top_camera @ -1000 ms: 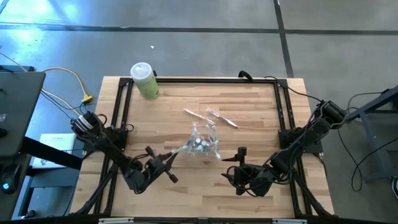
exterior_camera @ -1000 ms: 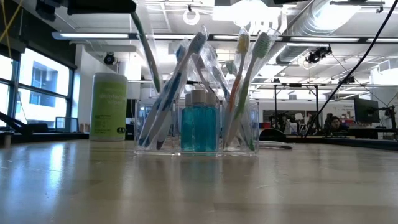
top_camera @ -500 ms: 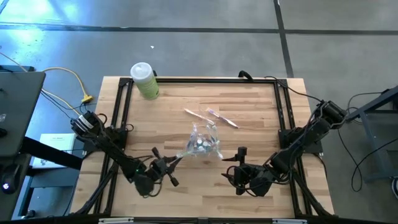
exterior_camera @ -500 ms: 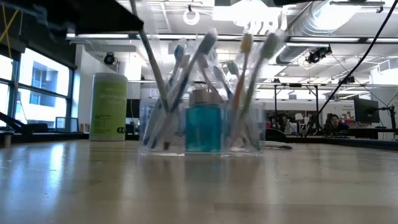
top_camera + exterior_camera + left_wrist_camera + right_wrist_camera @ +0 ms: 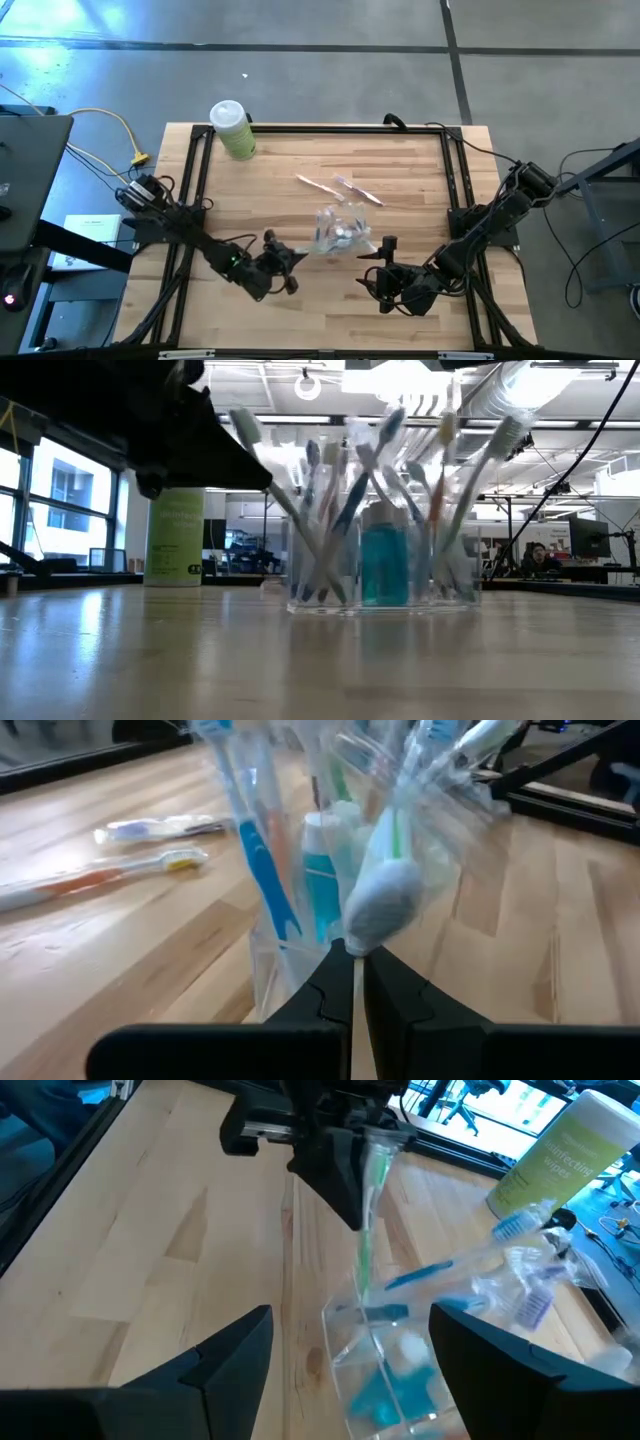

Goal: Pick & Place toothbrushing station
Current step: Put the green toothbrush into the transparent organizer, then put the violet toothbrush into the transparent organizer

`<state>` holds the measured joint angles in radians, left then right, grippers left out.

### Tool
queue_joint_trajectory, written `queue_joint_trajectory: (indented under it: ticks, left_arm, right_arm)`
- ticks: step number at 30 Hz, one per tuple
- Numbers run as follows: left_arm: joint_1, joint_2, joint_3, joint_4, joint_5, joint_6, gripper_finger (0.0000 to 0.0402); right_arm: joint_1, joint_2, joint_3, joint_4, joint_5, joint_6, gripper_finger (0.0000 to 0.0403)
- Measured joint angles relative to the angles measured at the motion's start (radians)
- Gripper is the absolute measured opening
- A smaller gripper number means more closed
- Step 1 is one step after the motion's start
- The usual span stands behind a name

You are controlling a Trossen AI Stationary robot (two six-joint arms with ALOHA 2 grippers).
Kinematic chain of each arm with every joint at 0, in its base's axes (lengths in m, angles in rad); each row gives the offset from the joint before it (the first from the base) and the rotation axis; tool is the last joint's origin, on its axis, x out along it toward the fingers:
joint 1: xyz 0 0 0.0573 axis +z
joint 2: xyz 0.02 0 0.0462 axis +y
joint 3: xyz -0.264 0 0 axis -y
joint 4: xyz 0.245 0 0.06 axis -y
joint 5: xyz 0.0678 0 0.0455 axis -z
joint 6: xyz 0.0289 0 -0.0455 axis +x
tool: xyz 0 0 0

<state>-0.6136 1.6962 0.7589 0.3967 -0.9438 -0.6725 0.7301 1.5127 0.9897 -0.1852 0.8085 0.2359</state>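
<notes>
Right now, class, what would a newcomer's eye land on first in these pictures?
First, the clear organizer mid-table, bristling with toothbrushes around a blue bottle. Next, the left gripper beside it, fingers pinched on a green-and-white toothbrush standing in it. A green wipes canister marks the far left corner.

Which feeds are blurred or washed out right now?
Left wrist view: the toothbrush in the left gripper is out of focus. Low view: bright ceiling lights glare above the clear organizer, with a dark silhouette at the left. High view: sharp.

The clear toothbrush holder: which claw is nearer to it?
Left. The left claw is right at the clear toothbrush holder, gripping a toothbrush; the right claw waits slightly apart.
</notes>
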Motion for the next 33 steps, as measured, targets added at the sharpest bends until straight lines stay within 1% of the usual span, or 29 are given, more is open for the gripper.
queue_joint_trajectory:
  ticks: [3, 7, 13, 19, 22, 25, 27, 31, 33]
  left_arm:
    - [0.011, -0.007, 0.000, -0.004, 0.023, 0.009, 0.0004]
    - [0.013, -0.034, -0.001, -0.026, 0.086, 0.020, 0.0012]
    - [0.011, -0.061, -0.003, -0.056, 0.101, 0.020, 0.0056]
    - [0.013, -0.063, -0.003, -0.048, 0.092, 0.020, 0.0100]
    - [0.016, -0.063, -0.003, -0.029, 0.069, 0.023, 0.0117]
    - [0.016, -0.064, -0.003, 0.027, 0.054, 0.106, 0.0124]
    - [0.014, -0.064, -0.003, 0.097, 0.051, 0.191, 0.0125]
    - [-0.005, -0.091, -0.002, 0.243, 0.047, 0.369, 0.0125]
    - [-0.026, -0.111, -0.002, 0.288, 0.015, 0.454, 0.0125]
  right_arm:
    - [0.000, 0.000, 0.000, 0.000, 0.000, 0.000, 0.0262]
    - [0.000, 0.000, 0.000, -0.001, 0.000, 0.003, 0.0262]
    - [0.000, 0.000, 0.000, -0.007, 0.000, 0.007, 0.0262]
    - [0.000, 0.000, 0.000, -0.009, 0.000, 0.007, 0.0262]
    - [0.000, 0.000, 0.000, -0.016, 0.000, 0.007, 0.0262]
    - [0.001, 0.000, 0.000, -0.023, 0.014, 0.006, 0.0262]
    - [0.015, -0.005, 0.000, -0.033, 0.031, 0.005, 0.0262]
    - [0.048, -0.013, 0.000, -0.067, 0.029, 0.008, 0.0262]
    - [0.069, -0.021, 0.000, -0.099, 0.029, 0.038, 0.0262]
